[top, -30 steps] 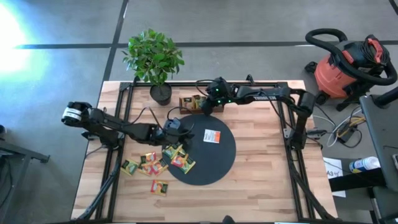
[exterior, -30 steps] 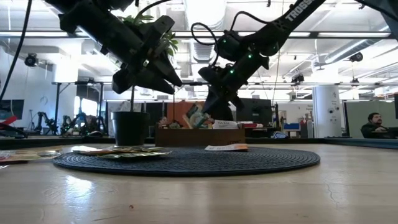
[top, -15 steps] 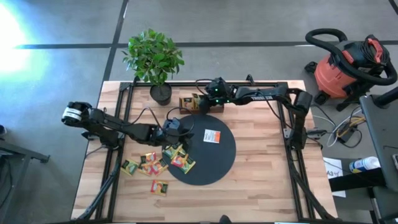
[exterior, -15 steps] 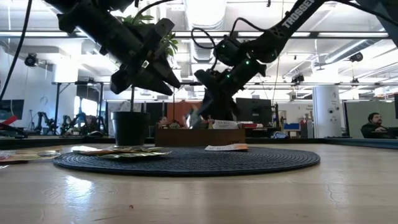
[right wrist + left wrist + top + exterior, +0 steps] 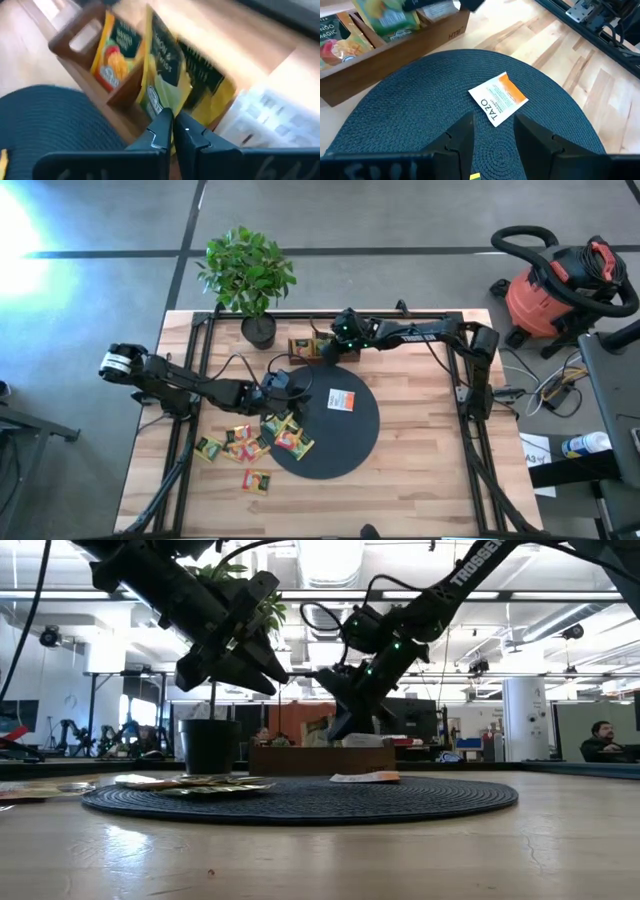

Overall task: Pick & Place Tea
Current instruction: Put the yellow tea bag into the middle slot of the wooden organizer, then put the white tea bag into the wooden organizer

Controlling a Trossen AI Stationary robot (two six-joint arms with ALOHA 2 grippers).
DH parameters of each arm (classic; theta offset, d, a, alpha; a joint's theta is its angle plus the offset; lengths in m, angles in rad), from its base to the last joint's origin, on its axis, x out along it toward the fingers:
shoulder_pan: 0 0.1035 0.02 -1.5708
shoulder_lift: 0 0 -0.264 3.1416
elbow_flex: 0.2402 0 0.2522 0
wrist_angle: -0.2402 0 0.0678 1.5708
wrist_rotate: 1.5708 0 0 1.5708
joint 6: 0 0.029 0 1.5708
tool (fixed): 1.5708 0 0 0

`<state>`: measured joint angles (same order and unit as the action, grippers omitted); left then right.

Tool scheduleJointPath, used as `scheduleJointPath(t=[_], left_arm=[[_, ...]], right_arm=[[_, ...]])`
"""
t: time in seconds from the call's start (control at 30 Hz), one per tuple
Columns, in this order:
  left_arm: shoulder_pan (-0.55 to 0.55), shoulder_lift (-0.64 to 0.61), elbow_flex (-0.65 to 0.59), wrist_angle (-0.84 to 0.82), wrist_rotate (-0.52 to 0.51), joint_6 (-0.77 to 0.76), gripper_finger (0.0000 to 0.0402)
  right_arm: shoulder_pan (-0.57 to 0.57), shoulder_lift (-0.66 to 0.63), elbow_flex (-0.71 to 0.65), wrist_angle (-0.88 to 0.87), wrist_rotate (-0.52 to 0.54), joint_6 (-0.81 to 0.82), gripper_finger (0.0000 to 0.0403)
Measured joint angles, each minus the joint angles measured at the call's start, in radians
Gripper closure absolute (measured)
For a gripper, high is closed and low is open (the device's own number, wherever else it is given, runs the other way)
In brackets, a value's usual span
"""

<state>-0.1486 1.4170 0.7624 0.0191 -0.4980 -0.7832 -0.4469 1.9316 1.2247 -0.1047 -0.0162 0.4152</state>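
Bright, even ceiling strip lights (image 5: 330, 595); white glare burns the grey floor (image 5: 20, 240) beyond the counter's far left corner. Right wrist view is motion-blurred.

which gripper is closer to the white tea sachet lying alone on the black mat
Left. The left gripper hovers over the mat's edge beside the white sachet; the right gripper is farther, over the wooden tray.

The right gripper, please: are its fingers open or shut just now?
Shut: in the right wrist view the right gripper pinches a yellow-green tea sachet above the wooden tray.
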Motion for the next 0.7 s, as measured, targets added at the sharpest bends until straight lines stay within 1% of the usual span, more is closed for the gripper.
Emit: scheduleJointPath(t=[0.1, 0.23, 0.5, 0.7], left_arm=[[0.0, 0.0, 0.0, -0.001, 0.0, 0.001, 0.0289], [0.0, 0.0, 0.0, -0.002, -0.001, 0.001, 0.0289], [0.0, 0.0, 0.0, -0.008, -0.021, 0.002, 0.0289], [0.0, 0.0, 0.0, -0.009, -0.021, 0.002, 0.0289]], right_arm=[[-0.001, -0.005, 0.018, -0.044, 0.017, -0.047, 0.0393], [0.002, 0.011, 0.028, -0.101, 0.006, -0.068, 0.0376], [0.01, 0.013, 0.032, -0.108, -0.016, -0.076, 0.032], [0.013, 0.004, 0.078, -0.201, -0.018, -0.113, 0.0279]])
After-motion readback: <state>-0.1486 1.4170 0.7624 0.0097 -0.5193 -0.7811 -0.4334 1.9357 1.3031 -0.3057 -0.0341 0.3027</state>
